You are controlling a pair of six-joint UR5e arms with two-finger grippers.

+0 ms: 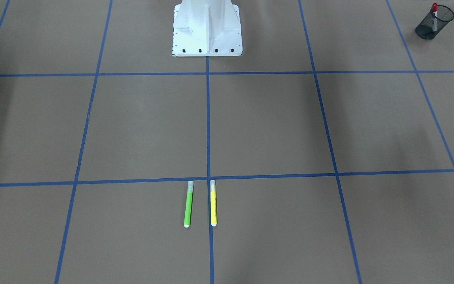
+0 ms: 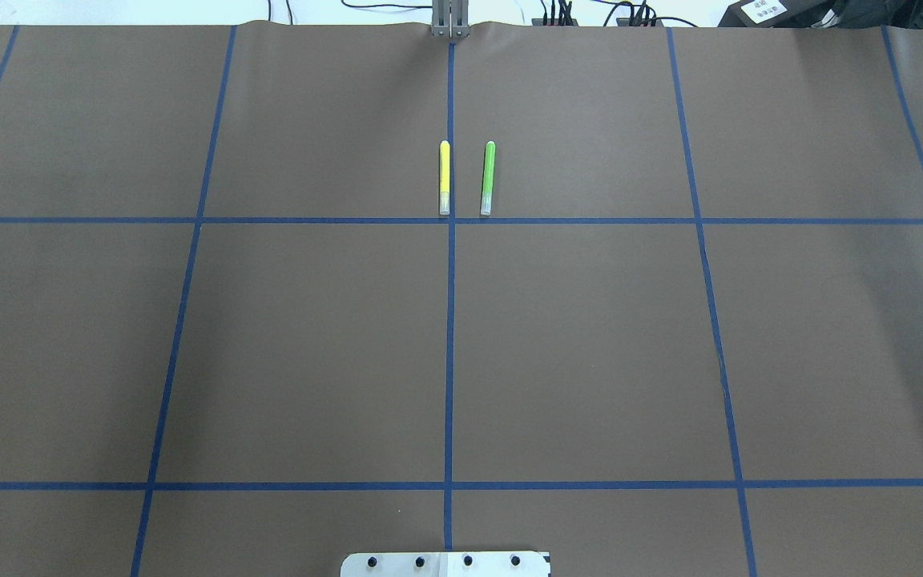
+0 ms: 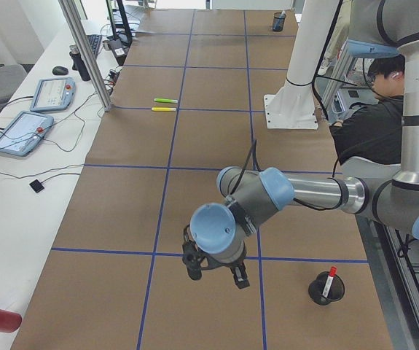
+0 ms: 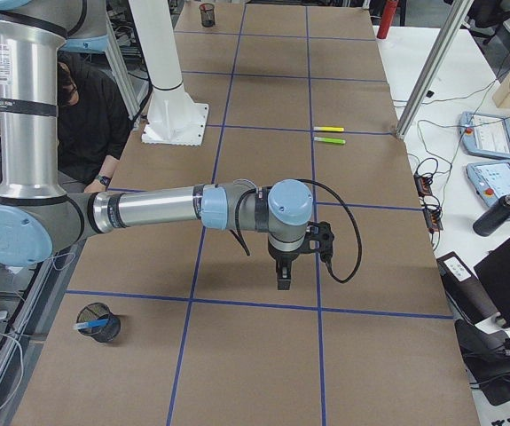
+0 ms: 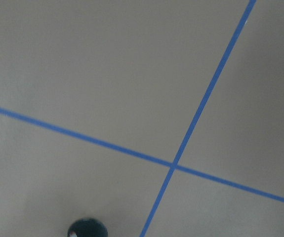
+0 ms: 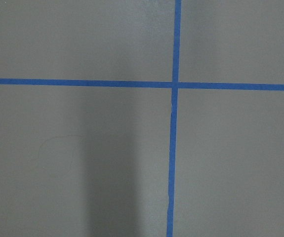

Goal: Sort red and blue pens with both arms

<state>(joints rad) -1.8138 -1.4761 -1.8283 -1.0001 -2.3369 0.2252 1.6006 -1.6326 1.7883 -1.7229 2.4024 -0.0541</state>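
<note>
Nearest the robot, the red pen (image 3: pixel 331 278) stands in a black mesh cup (image 3: pixel 317 293) at the table's left end. The blue pen (image 4: pixel 86 327) leans in a second mesh cup (image 4: pixel 105 332) at the right end. Both look sorted. The left gripper (image 3: pixel 216 275) hangs near the red pen's cup, so a low swing could topple it. The right gripper (image 4: pixel 283 277) hovers over bare table. Whether either claw is released or clenched, I cannot tell. Far across, the green marker (image 2: pixel 487 178) and yellow marker (image 2: pixel 445 178) lie side by side; fetching either would be a mistake.

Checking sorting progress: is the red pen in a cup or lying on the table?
In a cup. The red pen stands inside the black mesh cup, its red cap poking above the rim.
</note>
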